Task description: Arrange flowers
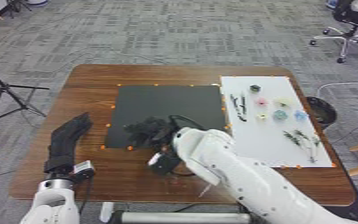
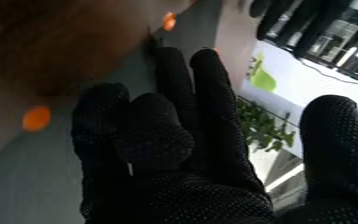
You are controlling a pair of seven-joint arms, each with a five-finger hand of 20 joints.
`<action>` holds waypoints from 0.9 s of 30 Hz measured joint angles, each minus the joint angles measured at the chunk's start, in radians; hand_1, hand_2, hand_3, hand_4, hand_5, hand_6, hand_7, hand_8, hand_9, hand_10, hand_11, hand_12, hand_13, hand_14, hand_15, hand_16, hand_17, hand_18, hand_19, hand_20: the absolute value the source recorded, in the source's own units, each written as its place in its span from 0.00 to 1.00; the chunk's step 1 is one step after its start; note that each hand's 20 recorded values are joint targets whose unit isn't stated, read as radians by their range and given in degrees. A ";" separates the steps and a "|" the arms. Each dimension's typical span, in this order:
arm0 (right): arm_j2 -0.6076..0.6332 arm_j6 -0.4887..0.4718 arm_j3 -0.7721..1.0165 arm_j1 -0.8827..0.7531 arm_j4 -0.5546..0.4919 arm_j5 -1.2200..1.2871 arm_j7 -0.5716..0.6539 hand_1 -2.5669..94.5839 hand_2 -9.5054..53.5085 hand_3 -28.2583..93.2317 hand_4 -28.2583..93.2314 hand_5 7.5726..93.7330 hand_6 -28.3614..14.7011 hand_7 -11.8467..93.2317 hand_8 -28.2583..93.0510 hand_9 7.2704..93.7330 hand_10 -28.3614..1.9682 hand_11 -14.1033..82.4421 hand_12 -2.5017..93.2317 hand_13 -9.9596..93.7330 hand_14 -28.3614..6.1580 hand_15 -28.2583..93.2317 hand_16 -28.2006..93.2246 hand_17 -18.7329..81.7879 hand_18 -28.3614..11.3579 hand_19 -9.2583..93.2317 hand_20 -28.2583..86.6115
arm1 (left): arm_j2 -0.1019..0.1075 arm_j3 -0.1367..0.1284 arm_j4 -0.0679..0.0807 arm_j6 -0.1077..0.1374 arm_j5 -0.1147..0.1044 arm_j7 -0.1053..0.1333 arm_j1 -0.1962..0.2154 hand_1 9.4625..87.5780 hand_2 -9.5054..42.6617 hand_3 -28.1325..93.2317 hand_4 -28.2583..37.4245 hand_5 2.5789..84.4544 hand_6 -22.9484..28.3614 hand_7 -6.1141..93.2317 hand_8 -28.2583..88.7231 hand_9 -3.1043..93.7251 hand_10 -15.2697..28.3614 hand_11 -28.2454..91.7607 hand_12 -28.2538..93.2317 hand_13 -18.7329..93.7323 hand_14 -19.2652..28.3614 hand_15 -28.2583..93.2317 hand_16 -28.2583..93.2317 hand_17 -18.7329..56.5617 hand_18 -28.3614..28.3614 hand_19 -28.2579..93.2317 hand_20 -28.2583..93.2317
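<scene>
Right hand (image 1: 149,132) of mine is over black mat (image 1: 162,102), open, fingers (image 2: 215,90) loosely extended, thumb (image 2: 331,145) apart from them. Can't tell if I touch the mat. Flowers (image 1: 262,101) lie spread on white board (image 1: 246,140), right of mat. My left hand (image 1: 67,137) is left of mat, fingers loosely straight.

On the table (image 1: 180,74), a mat (image 1: 167,102) lay just left of a sheet (image 1: 255,142). Flower heads (image 1: 280,115) lay grouped on the sheet's far half, with items (image 1: 241,111) too small to make out at their left. Sprigs (image 1: 300,140) lay before the flower heads, toward the sheet's right side. On the floor (image 1: 158,30), a bin (image 1: 325,111) stood beside the table's right edge, a tripod (image 1: 14,97) was left of the table, and a chair (image 1: 355,29) stood behind, far right.
</scene>
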 measured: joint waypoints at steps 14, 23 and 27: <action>0.324 0.090 0.480 -0.254 -0.401 -0.318 -0.282 0.34 0.00 0.75 0.14 0.61 0.52 0.23 0.21 0.64 0.33 0.28 0.25 0.67 0.35 0.60 0.47 0.43 0.10 0.69 0.66 | -0.008 -0.020 -0.042 0.003 0.000 0.020 0.042 0.16 0.29 0.83 0.00 0.57 0.53 0.18 0.18 0.51 0.66 0.39 0.33 0.51 0.76 0.38 0.26 0.30 0.75 0.35 0.37; 0.431 0.245 0.927 -0.608 -0.414 -0.654 -0.250 0.31 0.00 0.71 0.11 0.63 0.50 0.24 0.22 0.69 0.33 0.37 0.30 0.76 0.45 0.70 0.49 0.50 0.08 0.81 0.72 | -0.010 -0.046 -0.074 0.002 0.009 0.026 0.067 0.20 0.24 0.83 0.00 0.57 0.53 0.18 0.18 0.52 0.66 0.40 0.33 0.51 0.76 0.39 0.26 0.30 0.75 0.35 0.37; 0.430 0.245 1.038 -0.745 -0.402 -0.763 -0.223 0.31 0.00 0.70 0.11 0.66 0.49 0.24 0.22 0.73 0.36 0.40 0.31 0.80 0.53 0.72 0.50 0.54 0.09 0.87 0.74 | -0.012 -0.054 -0.083 0.002 0.010 0.029 0.082 0.19 0.24 0.83 0.00 0.57 0.53 0.18 0.18 0.52 0.66 0.40 0.33 0.51 0.76 0.39 0.26 0.30 0.75 0.35 0.37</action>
